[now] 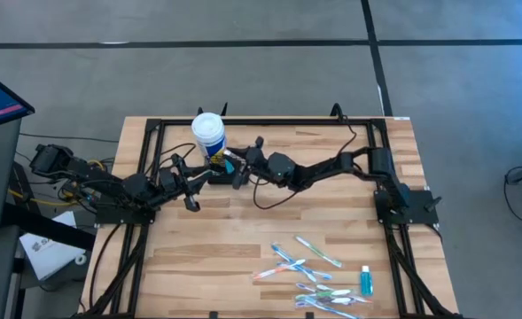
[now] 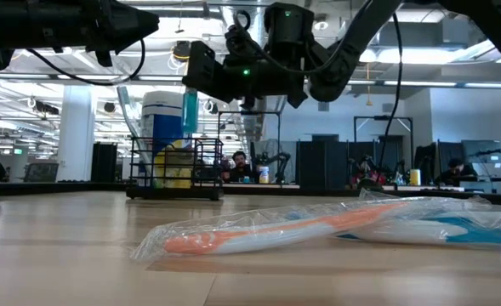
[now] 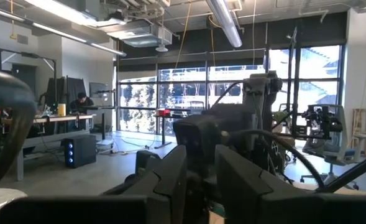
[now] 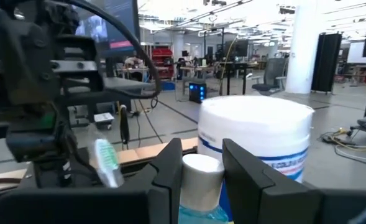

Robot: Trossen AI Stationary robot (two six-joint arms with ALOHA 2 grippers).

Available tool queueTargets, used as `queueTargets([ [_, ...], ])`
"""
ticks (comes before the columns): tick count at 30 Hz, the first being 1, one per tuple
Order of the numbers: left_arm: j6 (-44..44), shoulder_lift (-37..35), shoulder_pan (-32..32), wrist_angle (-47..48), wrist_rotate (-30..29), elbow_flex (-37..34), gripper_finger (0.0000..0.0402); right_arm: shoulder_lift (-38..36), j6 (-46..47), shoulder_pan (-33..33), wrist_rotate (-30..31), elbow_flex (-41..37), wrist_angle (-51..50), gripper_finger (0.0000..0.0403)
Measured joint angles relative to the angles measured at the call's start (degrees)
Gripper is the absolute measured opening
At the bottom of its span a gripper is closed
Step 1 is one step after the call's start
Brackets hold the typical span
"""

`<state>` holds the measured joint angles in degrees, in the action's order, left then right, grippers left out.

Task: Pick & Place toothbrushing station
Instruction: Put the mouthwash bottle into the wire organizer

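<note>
Station: black wire caddy (image 2: 175, 170) at table's (image 1: 225, 252) far edge, beside white tub (image 1: 209, 133).
R gripper (image 4: 198, 163): above caddy, clamped on blue white-capped tube (image 4: 200, 180).
L gripper (image 1: 192, 203): just left of caddy, fingers slightly apart, nothing held.
Toothbrushes (image 1: 309, 279): wrapped, near-right of table.

A dark two-finger gripper (image 2: 201, 78) is hanging over the small black wire caddy (image 2: 175, 170), gripping a translucent blue tube (image 2: 190, 109). Behind the caddy a white blue-labelled tub (image 2: 163, 112) is standing. Nearer, bagged orange-handled toothbrushes (image 2: 267, 234) are lying on the wooden table (image 2: 63, 246).
</note>
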<state>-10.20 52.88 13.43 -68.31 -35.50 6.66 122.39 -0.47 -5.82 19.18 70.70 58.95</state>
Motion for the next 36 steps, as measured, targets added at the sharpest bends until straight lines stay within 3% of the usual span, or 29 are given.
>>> queueTargets([
  [36, 0.00, 0.00, 0.00, 0.00, 0.00, 0.00, 0.0081, 1.60, 0.00, -1.10, -1.36, -0.04, -0.21, 0.0080],
])
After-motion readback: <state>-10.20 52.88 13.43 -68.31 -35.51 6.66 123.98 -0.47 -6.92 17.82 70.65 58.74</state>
